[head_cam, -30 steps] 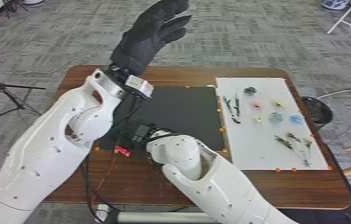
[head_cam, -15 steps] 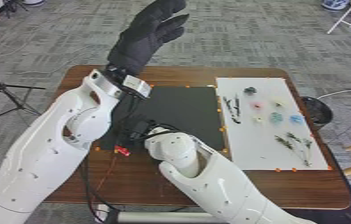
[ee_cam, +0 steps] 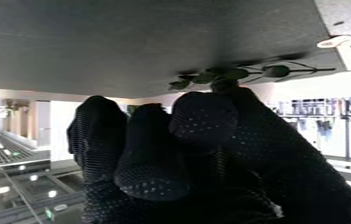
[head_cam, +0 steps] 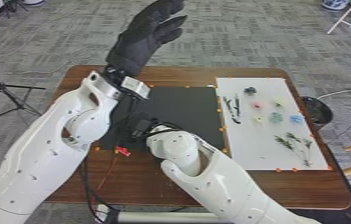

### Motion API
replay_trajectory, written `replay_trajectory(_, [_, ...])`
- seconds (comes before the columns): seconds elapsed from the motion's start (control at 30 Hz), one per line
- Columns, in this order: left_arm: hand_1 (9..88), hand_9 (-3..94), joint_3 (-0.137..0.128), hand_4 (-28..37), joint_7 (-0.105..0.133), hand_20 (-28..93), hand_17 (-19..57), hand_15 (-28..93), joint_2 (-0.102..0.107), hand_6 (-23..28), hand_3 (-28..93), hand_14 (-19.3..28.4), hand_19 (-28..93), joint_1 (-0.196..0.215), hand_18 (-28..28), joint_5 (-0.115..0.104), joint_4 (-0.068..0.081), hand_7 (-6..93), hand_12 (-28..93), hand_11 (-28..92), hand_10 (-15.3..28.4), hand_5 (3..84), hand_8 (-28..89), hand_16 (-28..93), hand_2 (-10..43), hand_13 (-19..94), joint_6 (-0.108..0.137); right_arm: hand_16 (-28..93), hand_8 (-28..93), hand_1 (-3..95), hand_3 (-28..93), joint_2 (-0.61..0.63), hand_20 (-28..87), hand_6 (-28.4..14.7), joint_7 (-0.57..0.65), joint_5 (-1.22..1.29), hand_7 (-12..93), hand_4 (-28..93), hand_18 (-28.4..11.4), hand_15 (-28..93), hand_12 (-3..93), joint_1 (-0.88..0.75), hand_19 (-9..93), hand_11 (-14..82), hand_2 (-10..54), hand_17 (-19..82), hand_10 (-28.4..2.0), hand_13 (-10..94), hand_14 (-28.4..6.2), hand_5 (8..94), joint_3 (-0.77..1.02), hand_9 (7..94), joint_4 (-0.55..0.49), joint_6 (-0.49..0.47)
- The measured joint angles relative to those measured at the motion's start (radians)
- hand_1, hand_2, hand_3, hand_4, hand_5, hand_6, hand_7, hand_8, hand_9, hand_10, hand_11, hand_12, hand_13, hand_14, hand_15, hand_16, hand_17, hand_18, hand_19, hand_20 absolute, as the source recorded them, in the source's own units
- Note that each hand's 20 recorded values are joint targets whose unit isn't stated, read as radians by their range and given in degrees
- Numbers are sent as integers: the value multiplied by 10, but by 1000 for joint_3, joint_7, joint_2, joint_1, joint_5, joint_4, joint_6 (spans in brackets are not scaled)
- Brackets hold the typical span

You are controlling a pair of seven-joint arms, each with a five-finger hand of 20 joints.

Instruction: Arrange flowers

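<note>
In the head view, my left hand (head_cam: pixel 136 42) is raised high above the table, open with nothing in it. My right hand (head_cam: pixel 134 125) is low over the left part of the black mat (head_cam: pixel 187 102), partly hidden by the arms. Seen from the right wrist, my right hand (ee_cam: pixel 265 132) has curled fingers, with thumb and finger closed at a green leafy sprig (ee_cam: pixel 276 71) close to the mat's surface. On the white sheet (head_cam: pixel 251 145) lie dark stems (head_cam: pixel 235 110), a pink flower (head_cam: pixel 257 105), blue flowers (head_cam: pixel 296 119) and green sprigs (head_cam: pixel 284 142).
A black bin (head_cam: pixel 318 111) stands beyond the table's right edge. Small orange tabs (head_cam: pixel 220 110) line the mat and sheet. A red object (head_cam: pixel 123 151) lies by the mat's near edge, close to cables hanging between the arms. A tripod (head_cam: pixel 4 89) is at the left.
My left hand has drifted slightly left. My right wrist has shifted a little left and toward the far side. The flowers on the white sheet have not moved.
</note>
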Motion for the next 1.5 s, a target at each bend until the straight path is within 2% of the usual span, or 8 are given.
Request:
replay_trajectory(0.27, [232,148,-7,-283,0,77,-187,55,-1,22,643,134,354,8,199,0,0,196,216,95,89,201,-102,104,-70,125,-1,314,-152,216,932,4,722,41,-1,27,183,-29,-223,869,343,0,932,684,296,496,-112,804,-91,349,6,807,-5,17])
replay_trajectory(0.4, [232,148,-24,-283,-1,76,-187,54,-4,22,643,134,355,18,199,0,-1,195,217,96,89,201,-102,104,-70,125,-5,314,-151,216,932,5,721,41,1,52,182,-35,-222,869,339,1,932,685,294,494,-112,803,-91,349,0,806,-10,53])
replay_trajectory(0.6, [232,148,-55,-283,-1,76,-187,55,-4,22,644,134,355,48,199,0,-19,196,216,97,89,201,-101,105,-70,125,-12,315,-152,221,932,13,720,43,1,88,183,-30,-222,869,337,1,932,685,290,493,-113,800,-93,349,-28,805,-38,65])
replay_trajectory(1.0, [231,148,-59,-283,1,76,-187,55,-1,21,645,134,353,63,198,0,-26,197,215,97,90,201,-103,105,-71,125,-14,313,-153,226,932,15,719,45,-8,62,185,-32,-222,869,344,-10,932,682,286,491,-113,799,-93,345,-30,804,-44,26])
replay_trajectory(1.2, [231,148,-70,-283,4,77,-187,55,7,21,644,134,353,80,199,-1,-42,197,215,95,90,201,-103,105,-70,125,-3,310,-153,221,932,34,718,44,-16,47,184,-31,-223,869,342,-12,932,682,289,492,-113,800,-92,343,-29,805,-37,4])
replay_trajectory(1.33, [231,148,-75,-283,7,77,-187,54,15,21,645,134,353,92,199,-1,-50,196,215,95,90,201,-103,104,-70,125,13,309,-153,220,932,70,717,44,-26,48,185,-30,-223,870,338,-17,932,683,290,493,-114,800,-92,343,-41,805,-73,0])
replay_trajectory(1.5, [231,148,-101,-283,7,77,-187,54,27,21,644,134,352,119,199,-1,-70,196,216,96,90,201,-102,105,-70,125,28,308,-153,219,932,110,718,43,-39,50,184,-29,-223,870,333,-26,932,685,291,494,-114,801,-93,344,-54,806,-115,-3])
